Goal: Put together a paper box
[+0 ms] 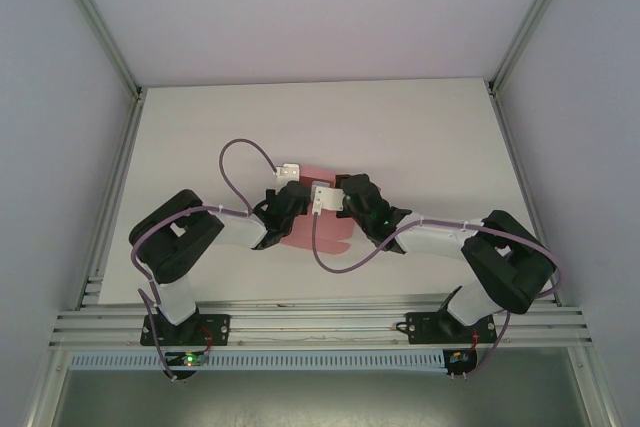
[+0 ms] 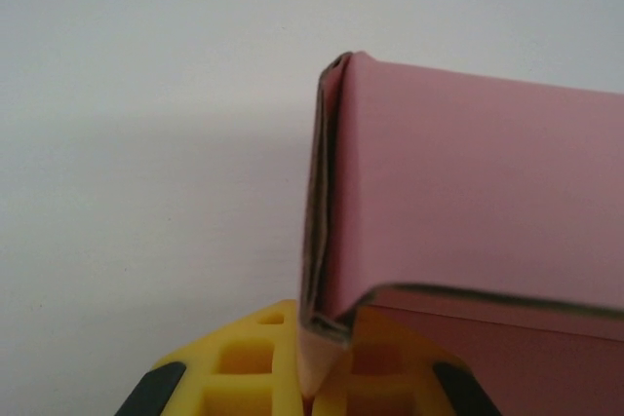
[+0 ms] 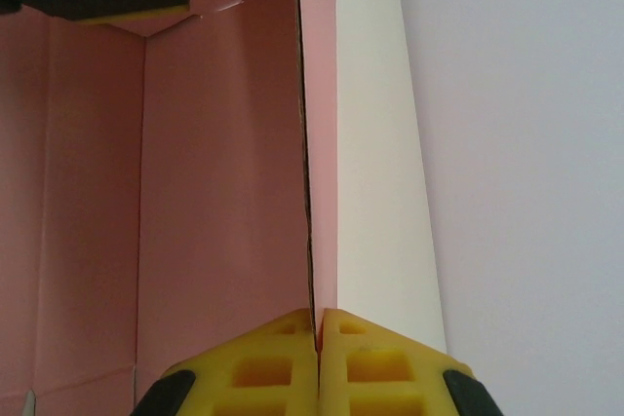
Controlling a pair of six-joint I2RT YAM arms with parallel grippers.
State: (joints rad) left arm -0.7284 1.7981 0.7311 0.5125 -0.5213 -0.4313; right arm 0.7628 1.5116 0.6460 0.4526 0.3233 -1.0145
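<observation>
The paper box [image 1: 318, 237] is pink thin card, half folded, lying at the table's middle between both arms. My left gripper [image 1: 287, 209] is at its left side and my right gripper [image 1: 345, 209] at its right. In the left wrist view the yellow fingers [image 2: 244, 367] are shut on a folded corner of the paper box [image 2: 468, 192], whose wall stands upright ahead. In the right wrist view my right gripper [image 3: 318, 326] is shut on the edge of an upright wall of the paper box [image 3: 214, 192], with the pink inside on the left and the pale outer face [image 3: 375, 143] on the right.
The white table [image 1: 420, 137] stretches behind and to both sides of the box. Metal frame rails [image 1: 320, 325] run along the near edge, and grey walls close in both sides. Purple cables [image 1: 240, 152] loop above the left wrist.
</observation>
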